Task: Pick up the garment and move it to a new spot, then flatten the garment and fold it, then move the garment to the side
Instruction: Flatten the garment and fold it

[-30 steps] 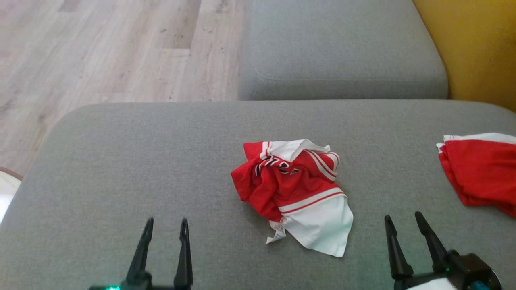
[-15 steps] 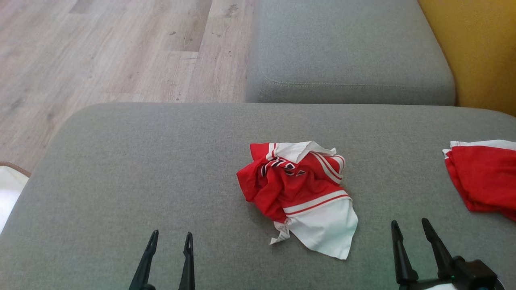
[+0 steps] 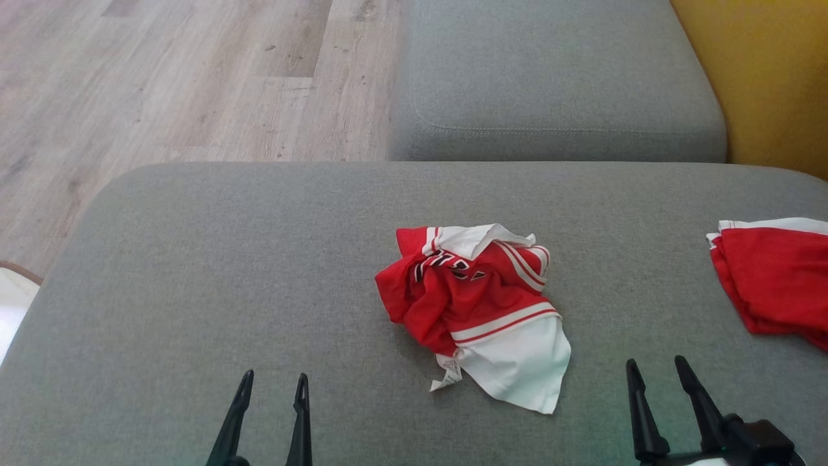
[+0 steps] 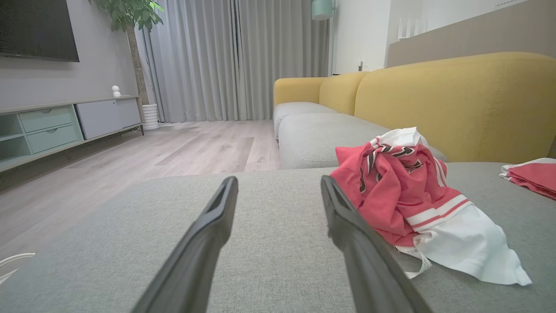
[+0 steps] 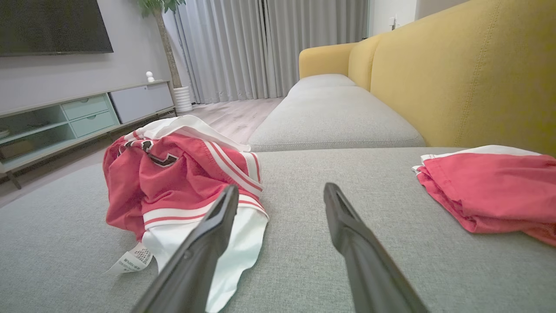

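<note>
Nearest to us, our left end effector and right end effector hover low over the near part of the grey seat cushion, each with its two dark fingers spread apart and nothing between them. A little farther in, between the two, we see the garment lying crumpled in a heap near the cushion's middle, touching neither end effector. It is red with white bands edged by thin red stripes. A plain white panel spills toward us, and dark lettering is half hidden in the folds on top. A small white care label sticks out at its near left edge. Well apart to the right lies a second red cloth with a white edge. Beyond, we find another grey cushion, the wooden floor to its left and a yellow backrest to its right.
</note>
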